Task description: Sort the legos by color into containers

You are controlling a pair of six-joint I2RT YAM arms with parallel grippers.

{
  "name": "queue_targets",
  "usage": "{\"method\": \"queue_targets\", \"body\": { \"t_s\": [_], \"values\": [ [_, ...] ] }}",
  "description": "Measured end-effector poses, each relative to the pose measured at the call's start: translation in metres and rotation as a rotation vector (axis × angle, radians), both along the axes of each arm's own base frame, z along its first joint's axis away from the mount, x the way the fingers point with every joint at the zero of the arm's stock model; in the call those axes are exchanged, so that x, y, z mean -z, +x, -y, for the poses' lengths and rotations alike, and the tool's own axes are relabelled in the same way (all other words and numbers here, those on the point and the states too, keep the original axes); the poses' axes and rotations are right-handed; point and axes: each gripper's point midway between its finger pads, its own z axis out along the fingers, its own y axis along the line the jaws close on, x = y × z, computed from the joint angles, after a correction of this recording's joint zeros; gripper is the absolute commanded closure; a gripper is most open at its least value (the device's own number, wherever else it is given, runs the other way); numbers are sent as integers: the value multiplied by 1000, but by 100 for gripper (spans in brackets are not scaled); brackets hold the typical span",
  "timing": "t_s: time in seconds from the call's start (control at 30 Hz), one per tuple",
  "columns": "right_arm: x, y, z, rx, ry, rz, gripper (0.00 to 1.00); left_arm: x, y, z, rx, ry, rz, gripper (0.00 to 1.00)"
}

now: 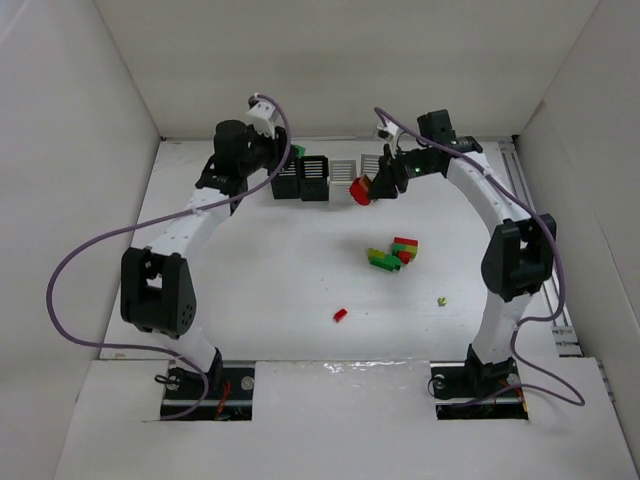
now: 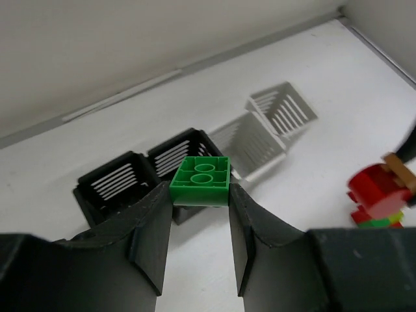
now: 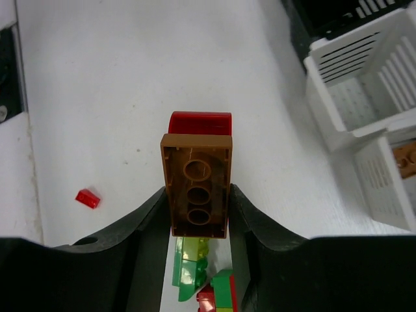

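The left claw [image 2: 200, 193] is shut most of the way and pinches a green brick [image 2: 200, 174] by its two sides, hollow bottom facing the camera; the brick is up in the air at the back of the table [image 1: 260, 270], close to the two black baskets [image 2: 114, 185]; I cannot tell if it hangs right over one of them; the black baskets stand side by side and touch, and the two white baskets [image 2: 283, 107] come next in the same row, with no bricks showing inside any of them from this side; the right claw [image 3: 197, 195] is also shut most of the way and grips a brown brick [image 3: 197, 170] by its long sides, with the hollow bottom and its three round holes facing the camera; a red piece [image 3: 200, 121] with a round top is stuck on the far end of it; in the top view this claw holds them up just in front of the white baskets; in the right wrist view another brown brick [image 3: 406, 159] lies in the nearer white basket; a pile of bricks [image 1: 395, 255], red, green and yellow-green, sits in the middle of the table; a small red brick [image 1: 340, 314] lies alone, nearer the arms; a yellow-green bit [image 1: 441, 300] lies alone to the right of it.
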Motion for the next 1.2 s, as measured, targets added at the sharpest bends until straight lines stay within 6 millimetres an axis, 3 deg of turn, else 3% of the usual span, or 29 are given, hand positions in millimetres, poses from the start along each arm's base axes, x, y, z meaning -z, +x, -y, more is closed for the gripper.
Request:
{"method": "queue_targets", "body": {
  "t_s": [0.1, 0.17, 0.33, 0.53, 0.57, 0.77, 0.8, 0.83, 0.93, 1.1, 1.2],
  "values": [
    [-15, 13, 1, 78, 13, 39, 100, 6, 27, -12, -114, 4, -27, 100],
    [-26, 18, 1, 119, 26, 68, 100, 21, 38, -20, -173, 19, -61, 100],
    [-41, 25, 4, 189, 47, 102, 100, 62, 51, -34, -261, 77, -161, 100],
    [-44, 33, 4, 223, 50, 115, 100, 84, 59, -43, -315, 116, -211, 90],
    [-45, 34, 5, 227, 50, 116, 100, 85, 59, -44, -321, 119, -213, 83],
    [-46, 37, 5, 239, 48, 127, 100, 81, 67, -46, -332, 124, -206, 62],
    [-46, 37, 5, 239, 48, 128, 100, 79, 67, -44, -311, 111, -193, 50],
    [-46, 37, 5, 238, 48, 128, 100, 78, 63, -42, -284, 97, -175, 27],
    [-45, 36, 3, 233, 49, 128, 100, 75, 45, -37, -218, 71, -166, 24],
    [-43, 36, -4, 207, 59, 122, 100, 48, 31, -32, -145, 28, -97, 24],
    [-39, 35, -10, 191, 61, 114, 100, 35, 18, -34, -131, 13, -62, 31]
  ]
}}
